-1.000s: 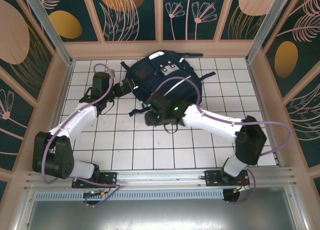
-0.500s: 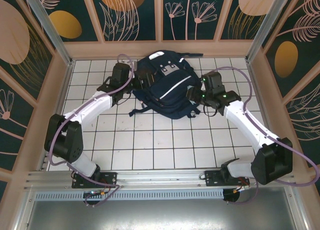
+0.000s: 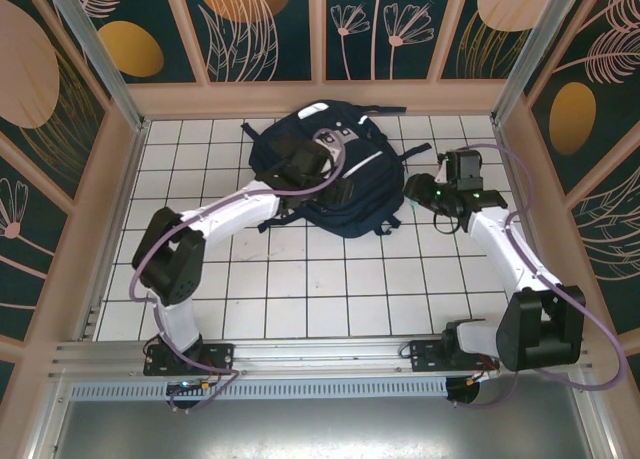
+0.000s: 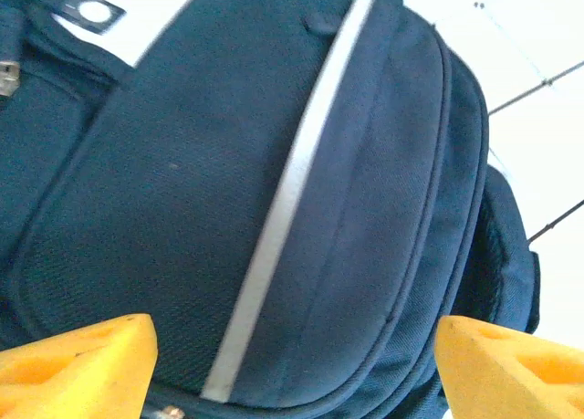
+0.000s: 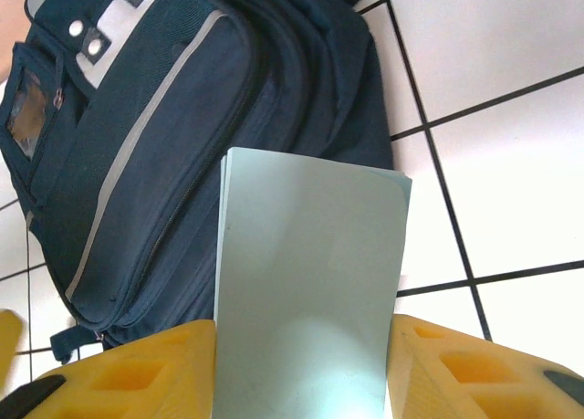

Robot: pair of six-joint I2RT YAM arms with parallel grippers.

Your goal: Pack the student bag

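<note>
- The bag lies at the rear middle of the worktop.
- The left pincer hangs over the bag's front panel, jaws apart.
- The right pincer sits just right of the bag, with a notebook between its jaws.
- The notebook points toward the bag's side; contact cannot be told.

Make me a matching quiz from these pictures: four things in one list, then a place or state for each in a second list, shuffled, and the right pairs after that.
Things:
1. student bag
2. left gripper
3. right gripper
4. notebook

Places or states:
A. pale and flat, clamped at one end
B. open, over the front of the student bag
C. lying on the white tiled table, far side
D. part open, to the right of the student bag

Pairs: 1-C, 2-B, 3-D, 4-A
</note>
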